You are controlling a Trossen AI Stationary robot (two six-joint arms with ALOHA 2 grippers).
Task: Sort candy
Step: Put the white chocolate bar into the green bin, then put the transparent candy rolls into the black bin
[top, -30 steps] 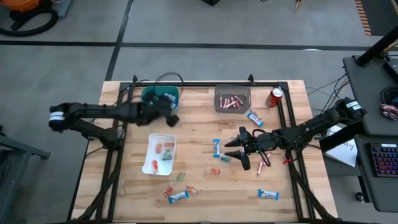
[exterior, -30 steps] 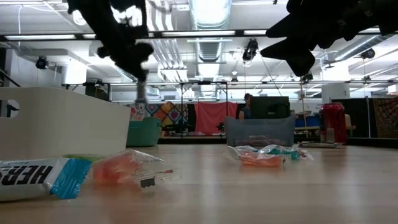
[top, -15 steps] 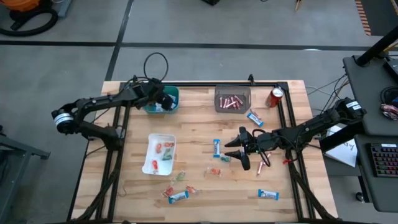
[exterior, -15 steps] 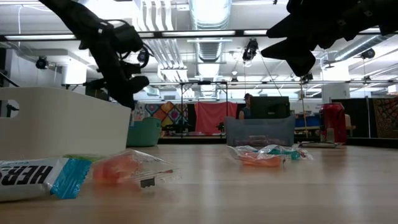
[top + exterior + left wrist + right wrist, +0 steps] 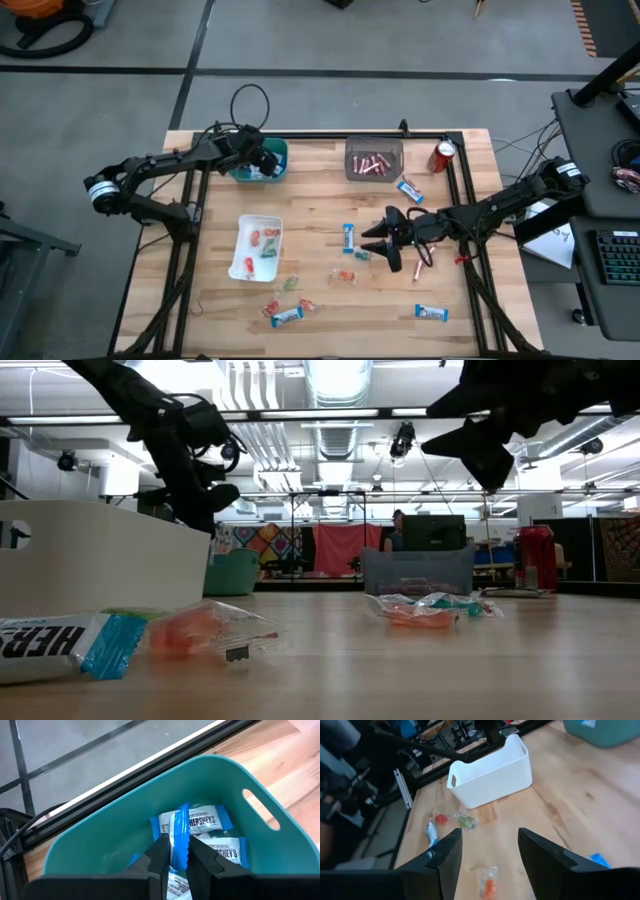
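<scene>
Left gripper (image 5: 175, 851) now over teal bin (image 5: 100, 835), its fingers (image 5: 159, 851) half-hiding a blue bar (image 5: 180, 837)

On the bench (image 5: 320, 195), one tub (image 5: 262, 160) sits back-left, a tray (image 5: 374, 160) behind centre, a bin (image 5: 256, 247) front-left, candy (image 5: 349, 238) scattered between.

One camera hangs overhead, looking straight down on the whole desk (image 5: 320, 290). Another sits at desk-top level, facing across into the room. The left wrist camera peers closely into the teal bin (image 5: 125, 810); the right wrist camera looks over the white bin (image 5: 490, 772), which the overhead view shares.
</scene>
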